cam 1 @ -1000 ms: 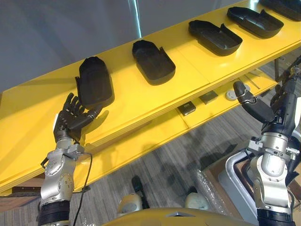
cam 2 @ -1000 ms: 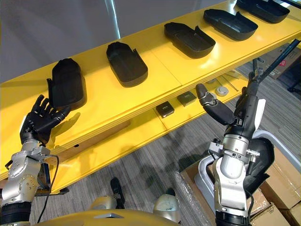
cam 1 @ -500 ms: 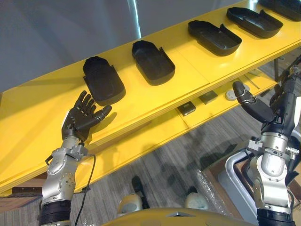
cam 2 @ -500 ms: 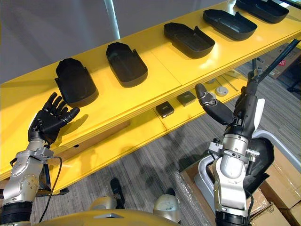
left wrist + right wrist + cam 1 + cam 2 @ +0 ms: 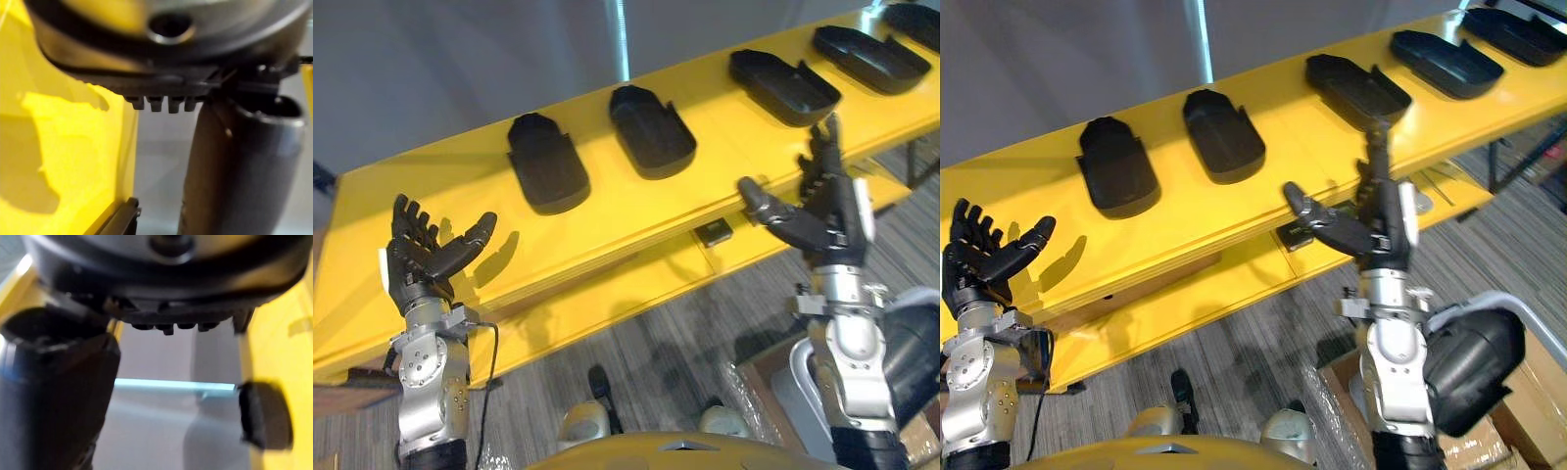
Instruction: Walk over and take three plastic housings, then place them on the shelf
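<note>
Lying in a row along the top board of the yellow shelf [image 5: 607, 211], the black plastic housings [image 5: 652, 130] sit apart from one another, none of them in either hand. The left hand [image 5: 423, 259] is raised before the shelf's left end, palm inward, fingers loosely spread and empty, short of the leftmost housing [image 5: 546, 174]. The right hand [image 5: 824, 220] is up too, fingers straight, thumb out, holding nothing, in front of the shelf's edge.

Five black plastic housings [image 5: 548, 176] [image 5: 653, 130] [image 5: 783, 86] [image 5: 869, 59] [image 5: 915, 18], one yellow shelf [image 5: 607, 211], two dark hands [image 5: 421, 262] [image 5: 824, 220], one small black square piece [image 5: 713, 232].
</note>
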